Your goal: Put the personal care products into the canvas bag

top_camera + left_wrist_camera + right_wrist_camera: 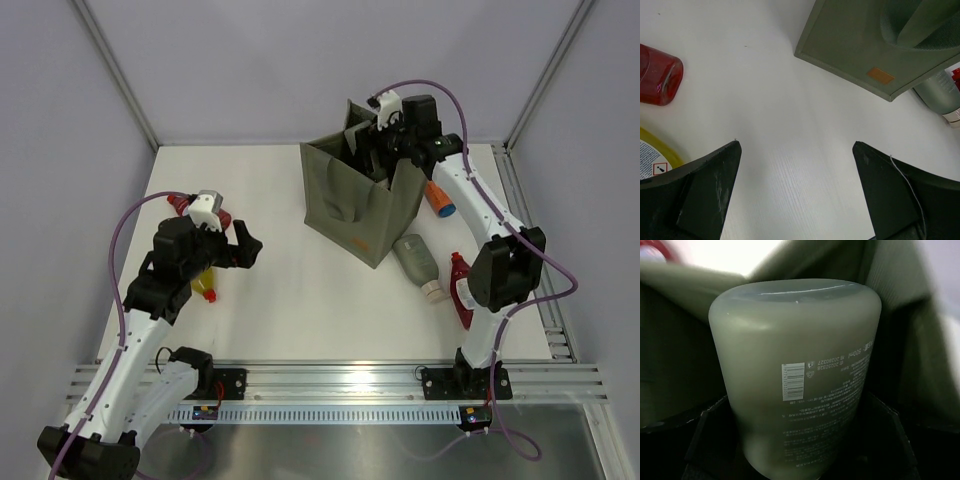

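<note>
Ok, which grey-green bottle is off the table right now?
The grey-green bottle in the right end effector, over the canvas bag; the other bottle lies flat beside the bag.

- yellow bottle (206,287): mostly hidden under left arm (165,270).
- red bottle (659,75): cut by left-wrist frame edge.
- grey-green bottle (795,375): label print unreadable, lower end hidden between fingers (885,440).

A white table (300,300) stands between pale grey walls (250,60) under soft, even light.

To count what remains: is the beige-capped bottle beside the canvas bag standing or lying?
Lying. The beige-capped bottle rests on its side on the table, cap toward the near edge, beside the canvas bag.
</note>
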Available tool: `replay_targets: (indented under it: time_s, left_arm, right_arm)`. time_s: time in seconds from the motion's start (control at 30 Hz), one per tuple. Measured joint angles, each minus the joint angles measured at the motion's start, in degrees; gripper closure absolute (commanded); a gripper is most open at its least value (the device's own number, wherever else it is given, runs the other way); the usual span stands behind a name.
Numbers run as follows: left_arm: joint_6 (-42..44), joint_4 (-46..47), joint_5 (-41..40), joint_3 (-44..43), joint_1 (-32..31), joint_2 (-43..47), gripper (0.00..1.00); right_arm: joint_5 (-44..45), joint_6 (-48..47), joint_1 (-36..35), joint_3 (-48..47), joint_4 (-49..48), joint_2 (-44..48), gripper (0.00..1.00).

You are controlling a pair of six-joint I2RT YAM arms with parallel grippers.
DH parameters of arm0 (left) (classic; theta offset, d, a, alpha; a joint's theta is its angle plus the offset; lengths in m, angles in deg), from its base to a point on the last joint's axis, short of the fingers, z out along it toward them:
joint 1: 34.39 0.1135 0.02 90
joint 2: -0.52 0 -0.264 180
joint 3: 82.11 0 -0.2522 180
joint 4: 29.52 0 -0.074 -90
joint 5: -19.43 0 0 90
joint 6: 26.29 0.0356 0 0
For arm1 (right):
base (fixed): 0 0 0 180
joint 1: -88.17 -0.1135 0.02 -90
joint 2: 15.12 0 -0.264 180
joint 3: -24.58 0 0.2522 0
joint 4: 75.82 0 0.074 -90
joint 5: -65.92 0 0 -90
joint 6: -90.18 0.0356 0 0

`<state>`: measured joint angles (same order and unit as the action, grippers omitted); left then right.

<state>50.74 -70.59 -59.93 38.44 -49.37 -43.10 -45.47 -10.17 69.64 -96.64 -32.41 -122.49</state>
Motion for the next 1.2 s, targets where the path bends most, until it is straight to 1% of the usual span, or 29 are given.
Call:
replay_targets:
  time_s: [0.13, 0.3, 0.4, 0.47, 0.5, 0.63, 0.7, 0.77, 0.8, 0.93, 1.03, 1.07, 1.13, 1.17, 1.2]
  left_arm:
    - [0.52, 0.04, 0.0, 0.0, 0.04, 0.09, 0.01]
    - [0.7, 0.46, 0.04, 0.0, 0.09, 0.07, 0.01]
    - [0.61, 0.48, 0.0, 0.0, 0.09, -0.09, 0.01]
    - [0.2, 0.63, -0.11, 0.0, 0.09, -0.55, 0.01]
    - [-0.11, 0.68, -0.22, 0.0, 0.09, -0.94, 0.01]
    - [-1.03, 0.52, -0.72, 0.0, 0.09, -3.8, 0.01]
    - [-1.07, 0.02, -0.87, 0.0, 0.11, -4.79, 0.01]
    - [-1.07, -0.26, -1.03, 0.0, 0.13, -5.2, 0.01]
    - [-1.05, -0.24, -1.05, 0.0, 0.2, -5.22, 0.01]
    - [-1.05, -0.13, -1.27, 0.0, 0.37, -5.25, 0.01]
    - [-1.07, -0.07, -1.92, -0.02, 0.44, -5.42, 0.01]
    - [-1.07, -0.09, -2.36, -0.11, 0.48, -5.7, 0.01]
    - [-1.75, -0.2, -3.98, -0.68, 0.52, -6.97, 0.01]
    - [-2.4, -0.24, -5.14, -1.14, 0.68, -7.82, 0.01]
    - [-3.04, -0.31, -6.19, -1.57, 0.83, -8.52, 0.01]
  right_arm:
    - [3.45, 0.17, 0.0, 7.43, 0.11, 2.51, 1.0]
    - [9.79, 4.72, -0.17, 7.87, 0.35, 4.7, 1.0]
    - [13.53, 7.87, -0.39, 5.11, 2.56, 3.98, 0.99]
    - [16.11, 8.68, -0.9, 1.81, 4.96, 2.14, 0.94]
    - [17.18, 8.63, -1.29, -0.24, 6.12, 0.66, 0.93]
    - [21.7, 7.58, -3.93, -9.46, 10.99, -7.37, 0.93]
    - [22.56, 7.15, -5.18, -12.57, 12.98, -11.04, 0.93]
    - [23.06, 6.64, -6.27, -14.86, 15.47, -14.56, 0.88]
    - [23.23, 6.27, -6.64, -15.23, 16.41, -15.8, 0.84]
    - [23.26, 3.37, -6.97, -15.74, 21.49, -19.69, 0.76]
    - [22.75, -0.24, -6.86, -15.76, 24.22, -21.24, 0.64]
    - [22.12, -1.57, -6.8, -15.87, 24.7, -21.7, 0.55]
    - [20.72, -3.82, -6.69, -16.92, 25.46, -22.62, 0.4]
    - [20.02, -4.76, -6.64, -17.29, 25.81, -22.88, 0.19]
    - [19.21, -5.62, -6.6, -17.59, 26.12, -23.04, 0.06]
